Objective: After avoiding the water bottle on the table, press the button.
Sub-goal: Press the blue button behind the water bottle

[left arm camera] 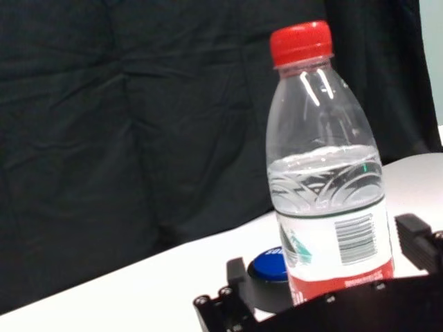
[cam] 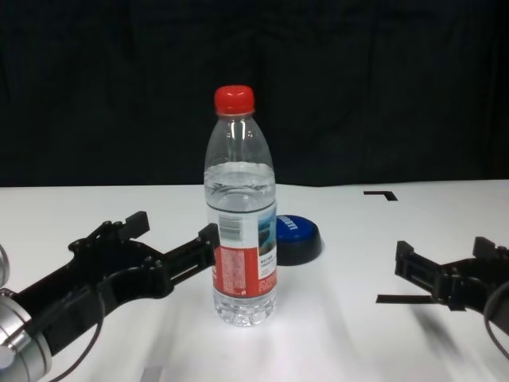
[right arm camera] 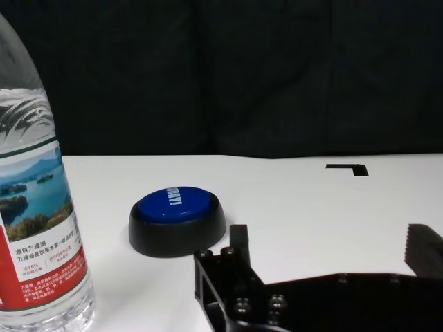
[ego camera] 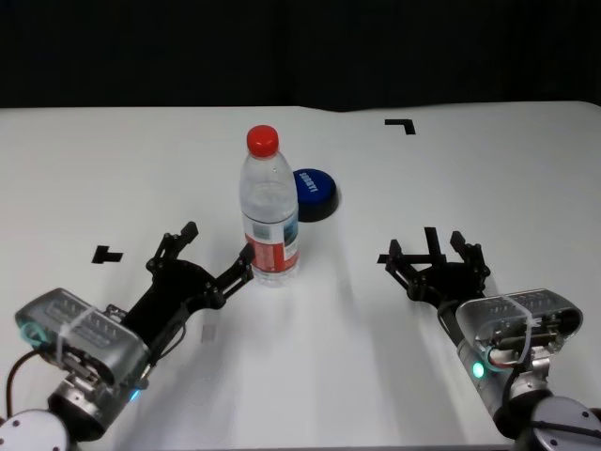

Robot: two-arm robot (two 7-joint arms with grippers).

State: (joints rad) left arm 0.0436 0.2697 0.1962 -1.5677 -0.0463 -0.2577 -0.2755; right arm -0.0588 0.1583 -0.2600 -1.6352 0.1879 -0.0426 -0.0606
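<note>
Counts: one water bottle (ego camera: 269,209) with one red cap (ego camera: 263,139) and one label (ego camera: 272,246). One button (ego camera: 315,192), blue top on black base. One bench (ego camera: 451,178), white. Black tape marks on it: I count three in the head view, one corner mark far right (ego camera: 402,123), one near my left side (ego camera: 107,254), one strip by my right side (ego camera: 434,241). Two end effectors of mine: left end effector (ego camera: 212,252), right end effector (ego camera: 432,256). Each shows two fingers, spread apart. Nothing else to count on the bench.
</note>
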